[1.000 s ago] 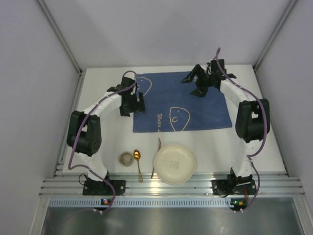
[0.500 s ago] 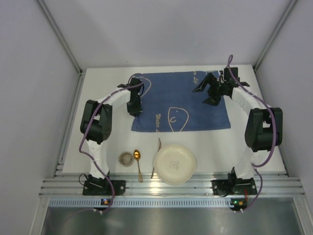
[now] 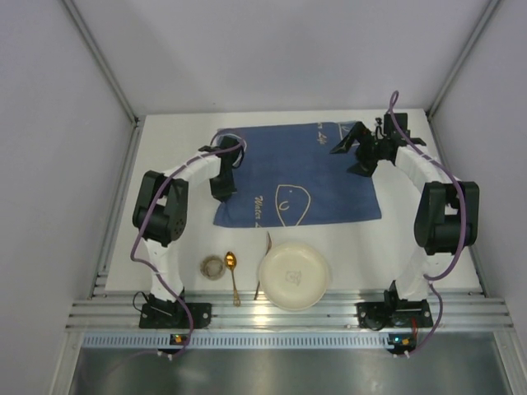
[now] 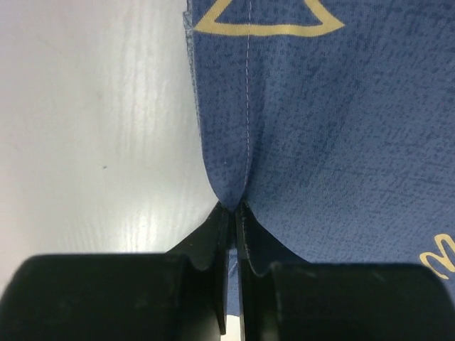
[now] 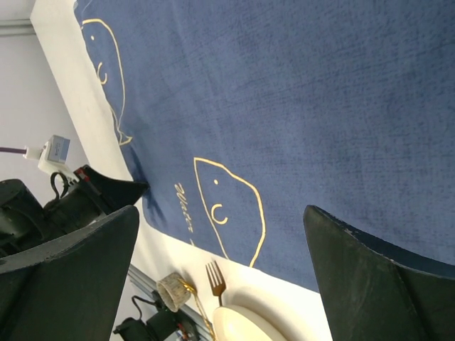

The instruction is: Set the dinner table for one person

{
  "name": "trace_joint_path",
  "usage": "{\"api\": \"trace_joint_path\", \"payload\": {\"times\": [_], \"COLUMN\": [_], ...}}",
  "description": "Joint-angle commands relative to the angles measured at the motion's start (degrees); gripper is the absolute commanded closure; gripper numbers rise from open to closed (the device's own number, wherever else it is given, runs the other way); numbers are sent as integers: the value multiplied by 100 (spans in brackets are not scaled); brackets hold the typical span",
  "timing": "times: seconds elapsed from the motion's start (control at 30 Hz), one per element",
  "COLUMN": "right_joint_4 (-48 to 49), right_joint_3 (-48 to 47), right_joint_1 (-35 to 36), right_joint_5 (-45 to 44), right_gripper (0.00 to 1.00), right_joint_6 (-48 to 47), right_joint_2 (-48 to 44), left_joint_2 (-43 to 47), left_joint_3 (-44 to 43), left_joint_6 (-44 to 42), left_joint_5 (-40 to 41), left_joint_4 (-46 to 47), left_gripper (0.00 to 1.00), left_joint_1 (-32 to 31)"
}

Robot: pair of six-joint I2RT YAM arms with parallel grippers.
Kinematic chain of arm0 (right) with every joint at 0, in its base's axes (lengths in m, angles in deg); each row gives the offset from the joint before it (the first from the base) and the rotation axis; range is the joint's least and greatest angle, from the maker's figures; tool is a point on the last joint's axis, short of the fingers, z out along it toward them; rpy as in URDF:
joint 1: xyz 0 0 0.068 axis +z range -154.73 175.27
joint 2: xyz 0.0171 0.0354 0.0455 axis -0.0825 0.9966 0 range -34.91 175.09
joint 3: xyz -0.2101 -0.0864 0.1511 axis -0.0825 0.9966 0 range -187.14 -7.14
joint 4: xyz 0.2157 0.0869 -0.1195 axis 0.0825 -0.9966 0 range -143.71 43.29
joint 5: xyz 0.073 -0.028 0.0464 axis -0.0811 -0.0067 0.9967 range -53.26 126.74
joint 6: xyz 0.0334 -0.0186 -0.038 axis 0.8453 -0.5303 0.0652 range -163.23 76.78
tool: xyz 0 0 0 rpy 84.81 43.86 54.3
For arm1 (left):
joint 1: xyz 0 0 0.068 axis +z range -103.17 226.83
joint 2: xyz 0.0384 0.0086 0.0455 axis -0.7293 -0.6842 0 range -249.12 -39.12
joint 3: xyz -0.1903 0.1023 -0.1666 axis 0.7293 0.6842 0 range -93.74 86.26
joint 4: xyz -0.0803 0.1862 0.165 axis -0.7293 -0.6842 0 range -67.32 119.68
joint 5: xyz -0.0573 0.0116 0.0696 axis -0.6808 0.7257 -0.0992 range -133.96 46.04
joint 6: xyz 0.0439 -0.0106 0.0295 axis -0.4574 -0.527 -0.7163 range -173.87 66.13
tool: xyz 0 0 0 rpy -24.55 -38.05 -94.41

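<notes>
A blue cloth (image 3: 305, 177) with gold fish outlines lies across the middle of the white dinner table (image 3: 362, 247). My left gripper (image 3: 221, 188) is shut on the cloth's left edge. In the left wrist view, a pinched fold of the cloth (image 4: 341, 142) rises between the closed jaws of that gripper (image 4: 233, 207). My right gripper (image 3: 352, 156) hovers open over the cloth's far right part. In the right wrist view this gripper (image 5: 220, 213) has wide-spread fingers with the cloth (image 5: 298, 92) below them.
A cream plate (image 3: 294, 276) sits near the front edge, with a gold fork (image 3: 265, 247) partly under its left rim. A gold spoon (image 3: 232, 271) and a small glass cup (image 3: 213, 266) lie to its left. A ribbed aluminium rail (image 3: 288, 313) runs along the front.
My left gripper has closed on the cloth's left edge, and the cloth has shifted slightly. My right arm has moved right and slightly toward the front, staying open.
</notes>
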Motion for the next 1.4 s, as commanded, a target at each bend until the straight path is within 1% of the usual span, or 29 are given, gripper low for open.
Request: {"api": "trace_joint_path", "payload": {"times": [0.0, 0.1, 0.13, 0.17, 0.2, 0.23, 0.27, 0.33, 0.37, 0.43, 0.53, 0.7, 0.77, 0.83, 0.9, 0.93, 1.0, 1.03, 1.13, 1.33, 1.37], "right_joint_4": [-36, -36, -36, -45, -45, -45, -53, -54, -80, -97, -132, -185, -273, -404, -492, -528, -598, -624, -669, -677, -669], "right_joint_3": [38, 91, 92, 83, 83, 65, 74, 74, 100, 127, 223, 443, 522, 522, 505, 496, 461, 452, 478, 619, 645], "right_joint_1": [-42, -42, -42, -42, -42, -42, -51, -42, -42, -42, -34, -42, -51, -51, -51, -51, -60, -60, -60, -60, -60], "right_joint_5": [81, 99, 108, 108, 116, 108, 108, 108, 99, 99, 108, 81, 55, 20, -33, -42, -77, -86, -121, -112, -112], "right_gripper": [0, 0, 0, 0, 0, 0, 0, 0, 0, 0, 0, 0, 0, 0, 0, 0, 0, 0, 0, 0, 0], "right_joint_6": [-176, -193, -193, -202, -211, -211, -228, -246, -255, -272, -299, -360, -395, -422, -492, -501, -545, -562, -589, -571, -580], "right_joint_2": [-155, -164, -164, -173, -181, -190, -208, -225, -252, -278, -357, -515, -542, -533, -524, -524, -533, -533, -533, -507, -524], "left_joint_2": [52, 130, 166, 244, 306, 455, 526, 727, 981, 1385, 1939, 2661, 2951, 3327, 3619, 3864, 4032, 4129, 4418, 5051, 5131], "left_joint_3": [321, 348, 348, 348, 330, 304, 243, 164, 128, 111, 312, 1199, 1558, 1779, 2078, 2158, 2238, 2220, 2281, 2940, 3149], "left_joint_6": [61, 26, 17, 17, 8, -18, -18, -1, -9, 8, 87, 324, 403, 535, 588, 580, 623, 684, 720, 1019, 1080], "left_joint_5": [382, 566, 662, 706, 733, 785, 821, 856, 856, 734, 576, 452, 382, 49, -293, -643, -839, -884, -1007, -1297, -1506], "left_joint_4": [-545, -598, -633, -651, -677, -747, -791, -949, -976, -1020, -1029, -1178, -1283, -1389, -1398, -1459, -1704, -2114, -2530, -2707, -2707], "left_gripper": [90, 83, 76, 55, 41, 23, 17, 14, 11, 11, 11, 17, 20, 25, 25, 25, 25, 25, 27, 32, 32], "left_joint_1": [50, 59, 67, 67, 67, 76, 76, 85, 85, 111, 182, 252, 252, 261, 261, 261, 261, 261, 261, 252, 261]}}
